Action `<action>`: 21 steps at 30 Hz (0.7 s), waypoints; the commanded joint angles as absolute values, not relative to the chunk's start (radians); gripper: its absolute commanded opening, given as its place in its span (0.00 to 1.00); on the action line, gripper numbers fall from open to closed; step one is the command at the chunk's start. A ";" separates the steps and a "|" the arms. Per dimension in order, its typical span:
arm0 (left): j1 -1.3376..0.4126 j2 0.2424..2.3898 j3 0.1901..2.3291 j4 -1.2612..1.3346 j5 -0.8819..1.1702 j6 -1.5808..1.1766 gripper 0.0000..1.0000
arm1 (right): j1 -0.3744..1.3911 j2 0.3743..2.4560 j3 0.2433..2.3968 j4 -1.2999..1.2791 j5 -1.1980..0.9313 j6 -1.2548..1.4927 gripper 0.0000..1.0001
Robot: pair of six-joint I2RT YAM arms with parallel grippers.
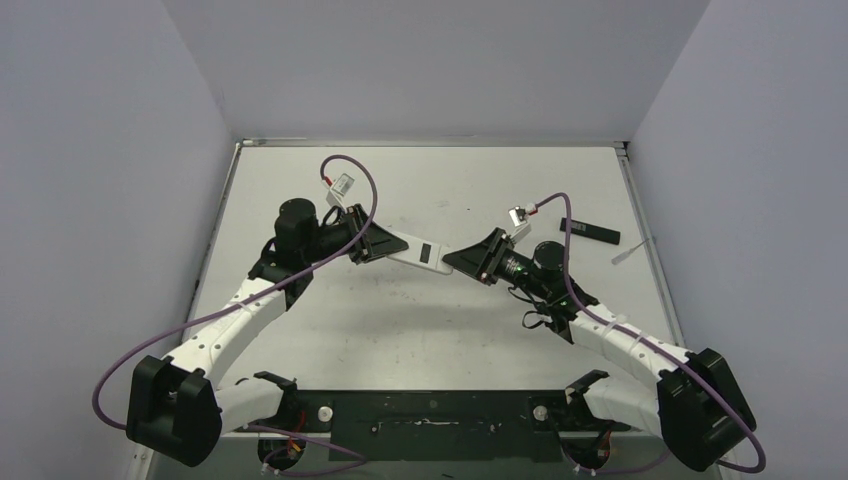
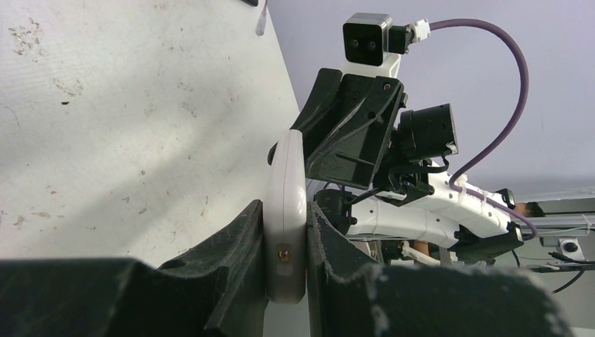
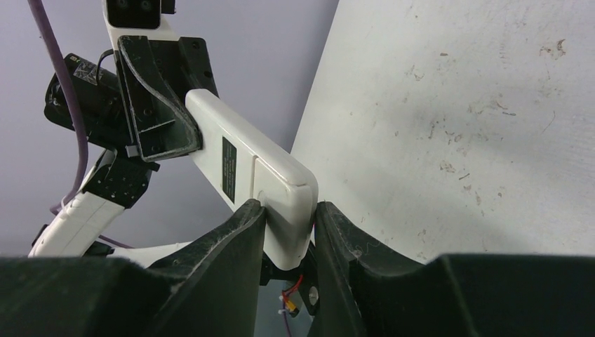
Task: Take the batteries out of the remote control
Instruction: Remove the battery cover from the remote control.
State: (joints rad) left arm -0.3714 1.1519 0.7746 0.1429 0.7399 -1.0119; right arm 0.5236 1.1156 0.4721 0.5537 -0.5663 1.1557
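The left claw [image 1: 372, 243] is squeezing one end of the long white plastic remote control [image 1: 420, 252] and the right claw [image 1: 470, 258] is pinching the other end. Both are nearly closed, holding it up over the grey bench [image 1: 400, 330]. The batteries are not showing; I think they are hiding inside. The remote is looking light, hard and slippery, so gripping its thin sides is best. A flat black bar [image 1: 590, 232] is lying past the right claw, well apart, blocking nothing
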 commanded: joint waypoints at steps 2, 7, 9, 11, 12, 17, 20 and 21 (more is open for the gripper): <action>-0.364 1.118 0.782 0.202 0.750 -1.010 0.00 | 0.517 1.076 0.478 0.517 -0.538 1.115 0.28; -0.355 1.114 0.779 0.198 0.751 -1.009 0.00 | 0.517 1.068 0.476 0.498 -0.531 1.108 0.25; -0.354 1.114 0.778 0.198 0.752 -1.008 0.00 | 0.516 1.065 0.473 0.496 -0.530 1.108 0.25; -0.353 1.112 0.778 0.198 0.752 -1.008 0.00 | 0.517 1.065 0.473 0.491 -0.527 1.107 0.26; -0.352 1.111 0.776 0.198 0.752 -1.008 0.00 | 0.517 1.065 0.474 0.490 -0.528 1.108 0.28; -0.350 1.112 0.777 0.198 0.753 -1.008 0.00 | 0.516 1.067 0.474 0.489 -0.526 1.110 0.34; -0.349 1.113 0.777 0.195 0.755 -1.006 0.00 | 0.516 1.061 0.474 0.486 -0.519 1.110 0.30; -0.347 1.111 0.776 0.195 0.755 -1.006 0.00 | 0.517 1.060 0.472 0.486 -0.519 1.109 0.29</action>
State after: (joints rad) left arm -0.3557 1.1465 0.7742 0.1390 0.7441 -1.0088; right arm 0.5232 1.0843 0.4721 0.4927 -0.5407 1.1339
